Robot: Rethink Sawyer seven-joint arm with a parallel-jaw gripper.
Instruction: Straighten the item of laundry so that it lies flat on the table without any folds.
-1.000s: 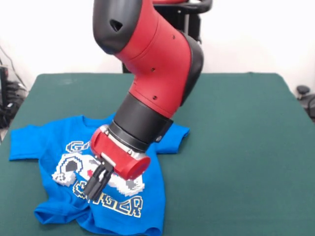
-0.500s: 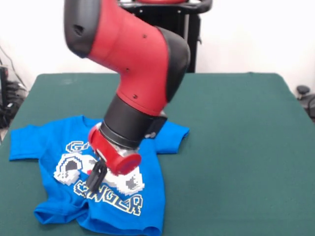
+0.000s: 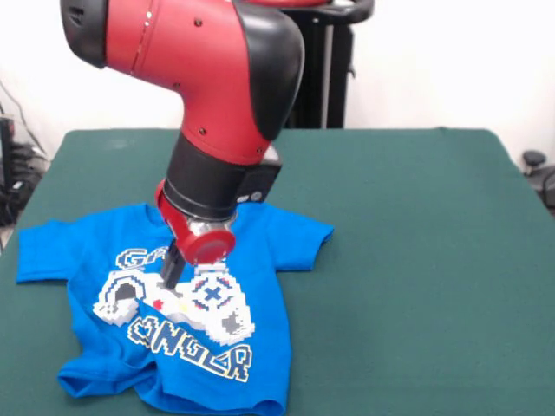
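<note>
The item of laundry, a bright blue T-shirt (image 3: pixel 260 260) with a white-grey controller print and block lettering, lies front up on the left front part of the green table (image 3: pixel 416 260). Both sleeves are spread out. Its bottom hem is bunched and folded at the lower left corner (image 3: pixel 95 377). My gripper (image 3: pixel 172 270) hangs from the red and black arm over the chest of the shirt, at the top edge of the print. Its black fingers are shut together with nothing between them. Whether the tips touch the cloth I cannot tell.
The black pedestal (image 3: pixel 334 78) stands behind the table's far edge. Dark cables and gear (image 3: pixel 13 173) sit off the left edge, and a dark object (image 3: pixel 536 165) sits off the right edge. Bare green cloth spreads to the right of the shirt.
The arm has moved back level, toward the far side of the table. The gripper moved from the lettering near the hem up to the chest. The shirt lies as before.
</note>
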